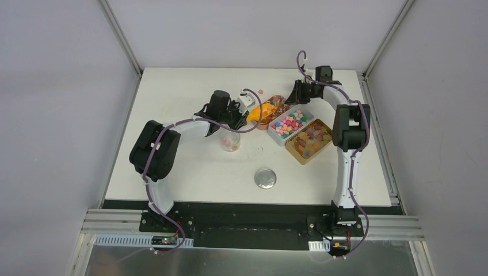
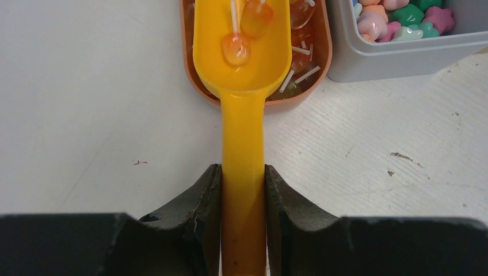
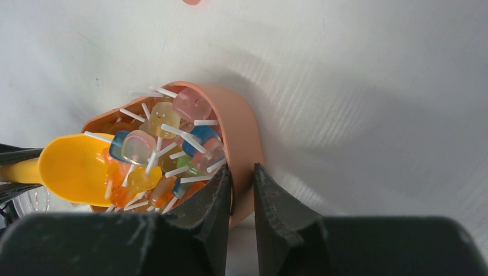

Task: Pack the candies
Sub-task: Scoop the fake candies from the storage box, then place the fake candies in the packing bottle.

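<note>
The scoop (image 2: 243,144) is smooth glossy plastic, and the candies (image 2: 236,49) in it look glassy and translucent on plain matt white sticks, while the pastel ones in the grey tub (image 2: 403,54) are opaque with a soft shine. The tub and the peach tray (image 3: 244,132) both look like smooth satin plastic. The table (image 2: 374,144) is matt white with a fine ribbed grain and some scuffs, the lid (image 1: 265,177) near its front edge is dull silvery metal, and the fingers (image 2: 193,213) are dark, matt and roughish.

White table (image 1: 190,167) bearing an orange tray (image 3: 244,132), grey tray (image 2: 403,54), brown tray (image 1: 294,154), clear cup (image 1: 230,142) and round silver lid (image 1: 265,178).
</note>
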Controlling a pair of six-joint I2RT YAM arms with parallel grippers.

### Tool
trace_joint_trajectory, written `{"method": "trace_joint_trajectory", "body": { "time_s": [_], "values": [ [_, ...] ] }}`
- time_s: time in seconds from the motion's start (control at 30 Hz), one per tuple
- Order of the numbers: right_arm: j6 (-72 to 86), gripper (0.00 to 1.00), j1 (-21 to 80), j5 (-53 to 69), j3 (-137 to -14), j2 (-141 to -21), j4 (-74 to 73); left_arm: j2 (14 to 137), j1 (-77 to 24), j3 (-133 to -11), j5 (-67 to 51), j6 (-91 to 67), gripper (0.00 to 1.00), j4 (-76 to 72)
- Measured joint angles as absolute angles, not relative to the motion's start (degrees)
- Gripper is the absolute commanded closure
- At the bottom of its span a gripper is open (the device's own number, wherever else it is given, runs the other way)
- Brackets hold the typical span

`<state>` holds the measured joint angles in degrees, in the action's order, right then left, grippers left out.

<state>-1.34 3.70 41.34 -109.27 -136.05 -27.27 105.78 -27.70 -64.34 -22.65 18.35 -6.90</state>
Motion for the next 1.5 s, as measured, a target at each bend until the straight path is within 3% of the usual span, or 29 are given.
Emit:
{"method": "trace_joint_trajectory", "body": {
  "time_s": [0.3, 0.67, 0.87, 1.03, 1.2, 1.5],
  "values": [
    [-0.89, 0.78, 3.70, 41.32, -109.27, -136.05, -27.22, 105.78, -27.70, -64.36, -22.61, 17.52, 1.00, -6.90],
    [6.42, 0.66, 2.83, 41.21, -110.91, -135.92, -25.56, 104.01, -27.66, -64.47, -21.67, 16.95, 1.00, -5.96],
    [9.30, 0.48, 2.04, 40.60, -110.93, -133.78, -24.86, 99.66, -27.31, -65.28, -20.62, 16.29, 1.00, -3.38],
    [11.20, 0.22, 1.96, 39.77, -109.08, -129.21, -23.77, 95.02, -27.27, -65.32, -19.44, 15.77, 1.00, -1.23],
    [13.15, 0.01, 1.98, 39.35, -99.44, -119.74, -19.97, 89.10, -27.27, -65.32, -19.40, 15.09, 1.00, 0.03],
    [15.27, 0.00, 3.33, 37.34, -87.07, -104.09, -14.83, 77.91, -27.27, -65.30, -17.78, 12.45, 1.00, 6.28]
  ]
}}
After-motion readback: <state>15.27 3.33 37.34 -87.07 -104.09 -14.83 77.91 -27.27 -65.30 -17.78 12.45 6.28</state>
